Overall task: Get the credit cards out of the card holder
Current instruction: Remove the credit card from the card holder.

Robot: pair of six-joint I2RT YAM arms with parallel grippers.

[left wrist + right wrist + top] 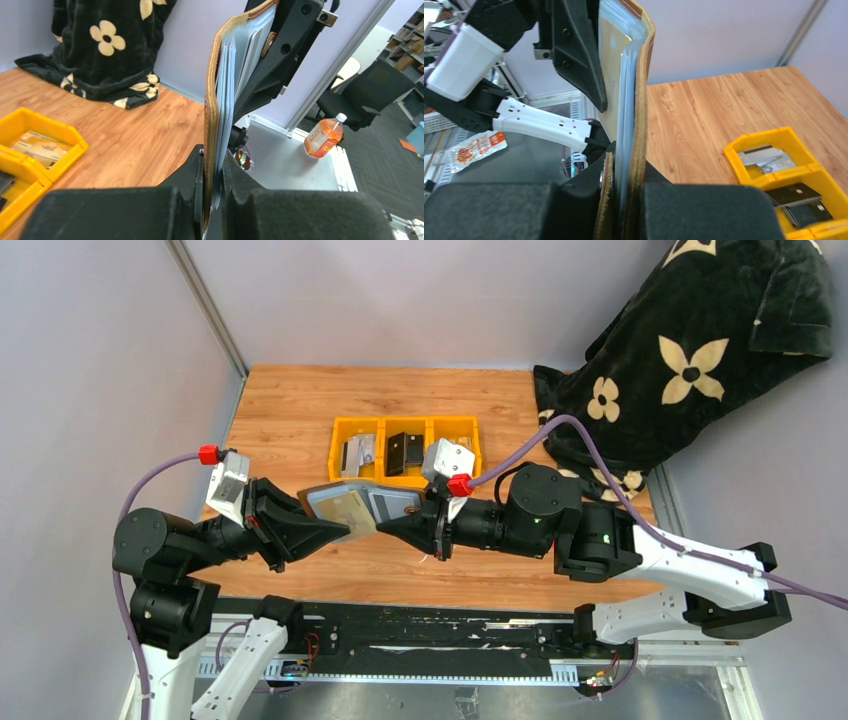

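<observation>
The card holder (358, 505) hangs open above the table's middle, brown outside and grey inside, held between both grippers. A tan credit card (348, 508) sits in its left half. My left gripper (335, 530) is shut on the holder's left edge, and my right gripper (393, 525) is shut on its right edge by the brown tab. In the left wrist view the holder (215, 100) stands edge-on in my left gripper (212, 170). In the right wrist view the holder (640, 100) stands in my right gripper (624, 175), with the tan card (610, 75) showing.
A yellow three-part bin (405, 422) behind the holder holds grey cards (357, 453) and black cards (405, 450); my right gripper hides the front of its right part. A black flowered blanket (690, 360) covers the far right corner. The bin (759, 137) lies behind my right gripper.
</observation>
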